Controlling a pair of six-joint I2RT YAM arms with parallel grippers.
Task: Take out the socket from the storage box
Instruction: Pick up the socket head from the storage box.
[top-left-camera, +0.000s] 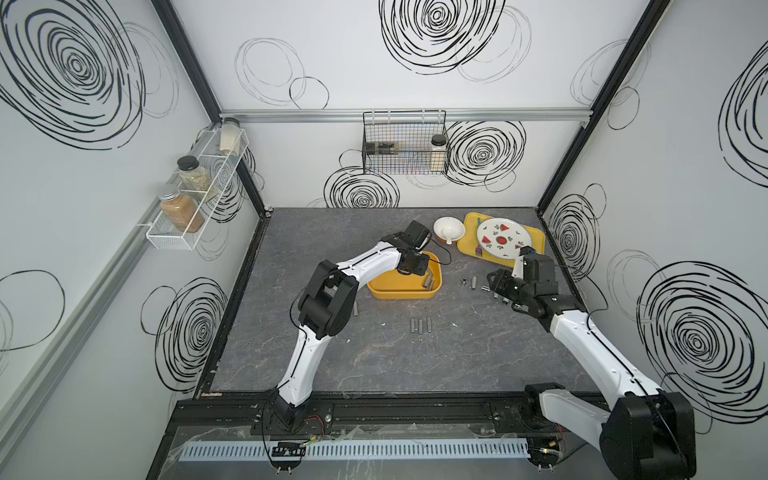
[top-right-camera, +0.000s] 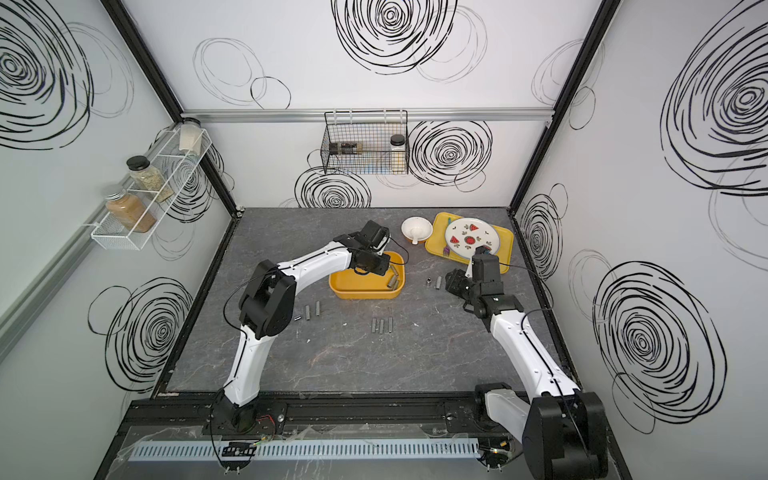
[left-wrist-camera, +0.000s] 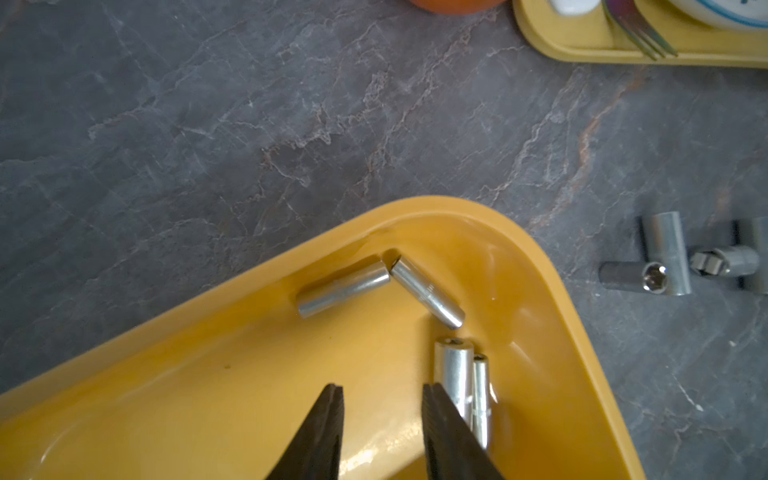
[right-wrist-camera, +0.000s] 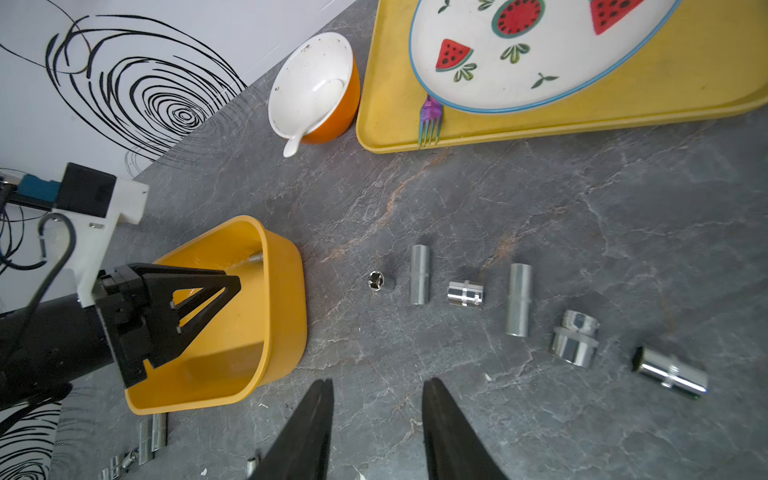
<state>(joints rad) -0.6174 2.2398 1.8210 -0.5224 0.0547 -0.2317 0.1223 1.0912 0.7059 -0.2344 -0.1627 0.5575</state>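
Low in frame, the left pincer (left-wrist-camera: 382, 390) is hovering spread over the storage box (left-wrist-camera: 552, 316), seemingly targeting a socket (left-wrist-camera: 453, 365). Right pincer (right-wrist-camera: 378, 384) is idling, spread.

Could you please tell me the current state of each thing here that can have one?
storage box: upright, four sockets in one corner.
left claw: open, empty, inside the storage box.
right claw: open, empty, above the table.
loose sockets: on the table, mostly lying on their sides.
bowl: upright, spoon inside.
plate: empty, resting on the tray.
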